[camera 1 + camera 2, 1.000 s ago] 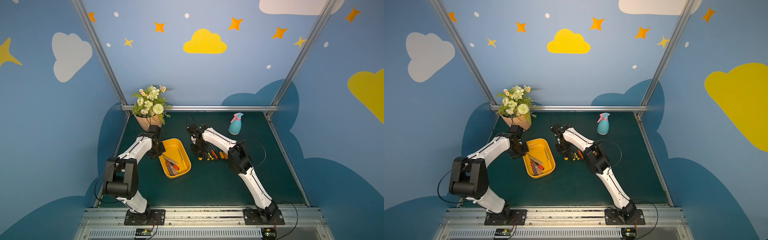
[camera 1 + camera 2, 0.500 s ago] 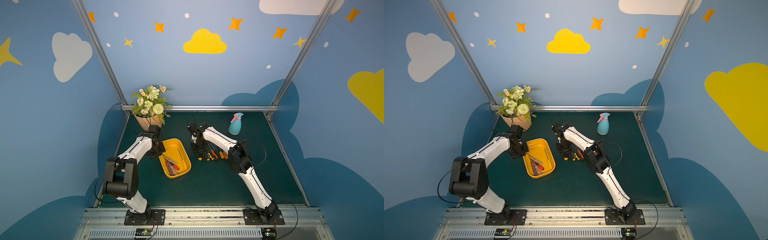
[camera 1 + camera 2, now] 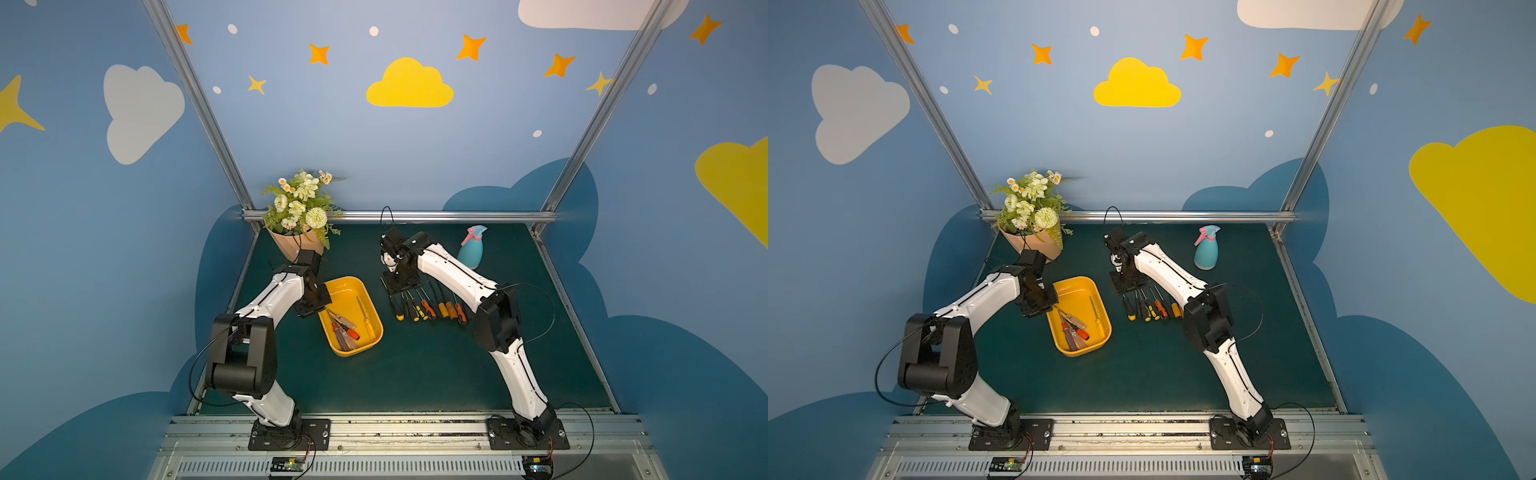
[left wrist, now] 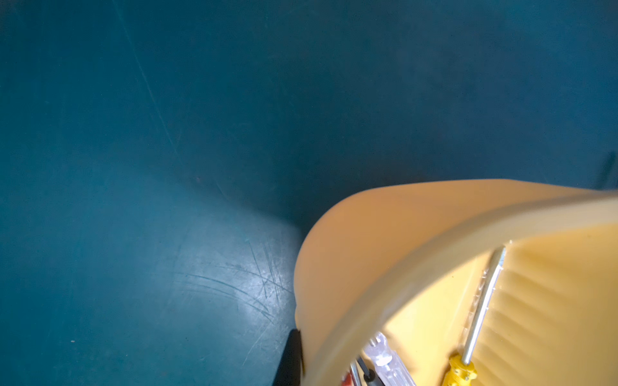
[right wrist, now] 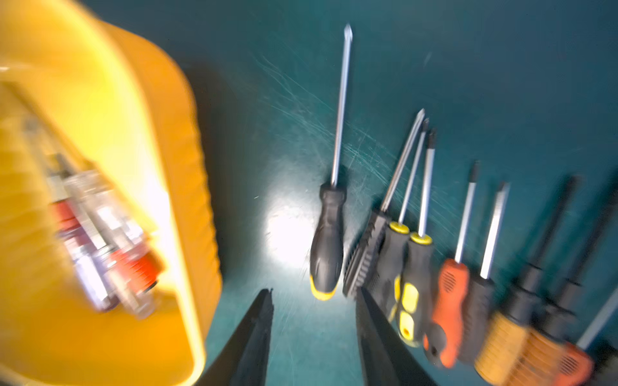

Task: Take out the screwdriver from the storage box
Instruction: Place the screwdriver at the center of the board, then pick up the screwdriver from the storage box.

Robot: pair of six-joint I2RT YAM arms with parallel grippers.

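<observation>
Screwdrivers (image 3: 345,328) lie in the yellow storage box (image 3: 348,290), its wall clamped by the left claw (image 3: 318,305); the empty, parted right claw (image 5: 314,292), over the row (image 3: 428,309) laid out on the counter (image 3: 415,374), must next reach inside.

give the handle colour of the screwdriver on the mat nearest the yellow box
Black, yellow end cap. The screwdriver shows best in the right wrist view.

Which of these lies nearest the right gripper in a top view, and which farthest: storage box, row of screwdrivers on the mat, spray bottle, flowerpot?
1. row of screwdrivers, just under the right gripper.
2. storage box, beside it, toward the robot's left.
3. spray bottle, back right.
4. flowerpot, back left corner.
</observation>
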